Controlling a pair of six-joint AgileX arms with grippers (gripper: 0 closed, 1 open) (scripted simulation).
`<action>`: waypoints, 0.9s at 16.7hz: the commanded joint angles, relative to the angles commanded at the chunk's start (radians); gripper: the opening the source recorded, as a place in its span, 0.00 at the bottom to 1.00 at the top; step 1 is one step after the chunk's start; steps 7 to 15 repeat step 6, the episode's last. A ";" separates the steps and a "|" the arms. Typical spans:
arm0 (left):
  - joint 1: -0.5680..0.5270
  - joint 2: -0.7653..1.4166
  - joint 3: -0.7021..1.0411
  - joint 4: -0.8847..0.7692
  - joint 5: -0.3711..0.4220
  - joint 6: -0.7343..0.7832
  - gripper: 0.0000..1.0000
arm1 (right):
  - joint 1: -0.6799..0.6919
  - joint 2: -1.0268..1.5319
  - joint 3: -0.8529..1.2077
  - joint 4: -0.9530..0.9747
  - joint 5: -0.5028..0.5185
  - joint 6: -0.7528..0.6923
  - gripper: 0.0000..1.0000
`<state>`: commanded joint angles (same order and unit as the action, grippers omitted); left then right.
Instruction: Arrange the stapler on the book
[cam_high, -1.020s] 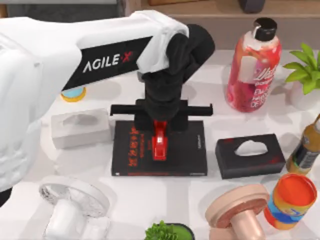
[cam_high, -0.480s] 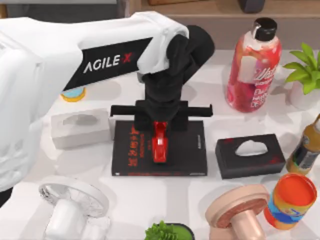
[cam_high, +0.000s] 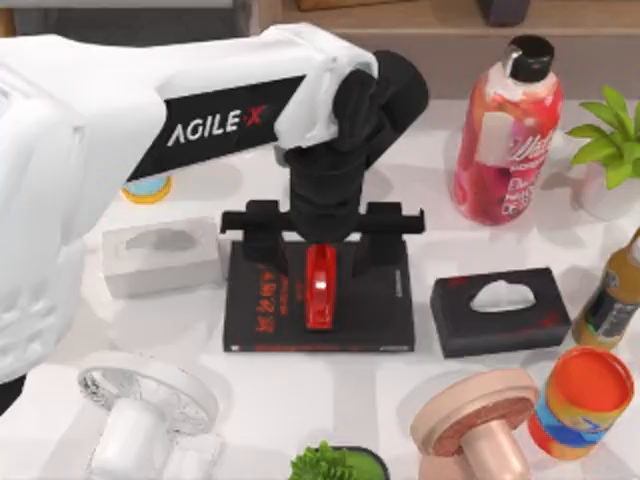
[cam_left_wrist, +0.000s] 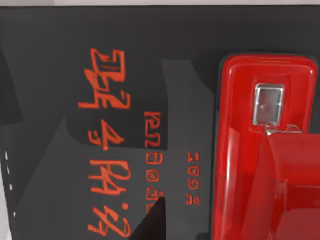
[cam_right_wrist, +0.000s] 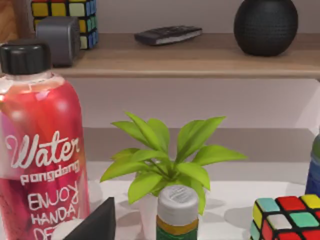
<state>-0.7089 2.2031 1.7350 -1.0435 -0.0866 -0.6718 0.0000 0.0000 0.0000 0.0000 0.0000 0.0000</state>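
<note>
Now the stapler (cam_high: 320, 290) is laid flat on the book (cam_high: 380, 310).
Above it, the left end effector (cam_high: 318, 245) is held wide open, with nothing gripped.

Tissue boxes (cam_high: 160, 256) flanking the book (cam_high: 380, 310)

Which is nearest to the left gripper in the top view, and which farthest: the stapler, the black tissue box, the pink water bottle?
Measured from the left gripper:
1. stapler, directly beneath it, on the book.
2. black tissue box, to the right.
3. pink water bottle, far right, at the back.
</note>
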 joint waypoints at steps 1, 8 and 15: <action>0.000 0.000 0.000 0.000 0.000 0.000 1.00 | 0.000 0.000 0.000 0.000 0.000 0.000 1.00; 0.000 0.000 0.000 0.000 0.000 0.000 1.00 | 0.000 0.000 0.000 0.000 0.000 0.000 1.00; 0.000 0.000 0.000 0.000 0.000 0.000 1.00 | 0.000 0.000 0.000 0.000 0.000 0.000 1.00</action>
